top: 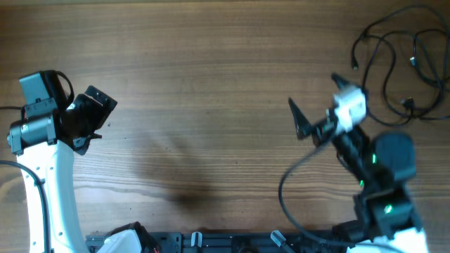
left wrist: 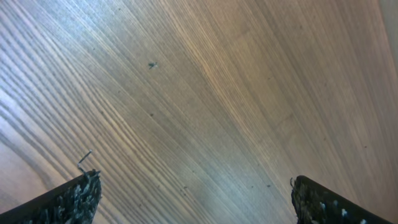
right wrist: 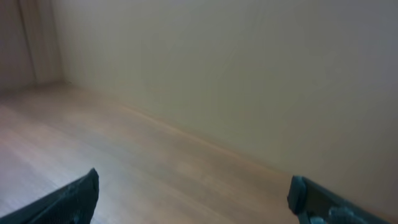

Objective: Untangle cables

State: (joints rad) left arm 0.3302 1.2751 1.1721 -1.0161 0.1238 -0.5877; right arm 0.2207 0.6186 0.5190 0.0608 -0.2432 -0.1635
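While both pairs of jaws stand apart and empty, the cables (top: 408, 104) lie tangled at the far right corner, just right of the right gripper (top: 316, 100), which points left, away from them; the left gripper (top: 90, 112) sits well apart, far left

Open table (top: 211, 84) spans the middle; cables (top: 414, 59) crowd its far-right corner.

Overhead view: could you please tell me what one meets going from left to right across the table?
left gripper → right gripper → cables, looped near the right edge
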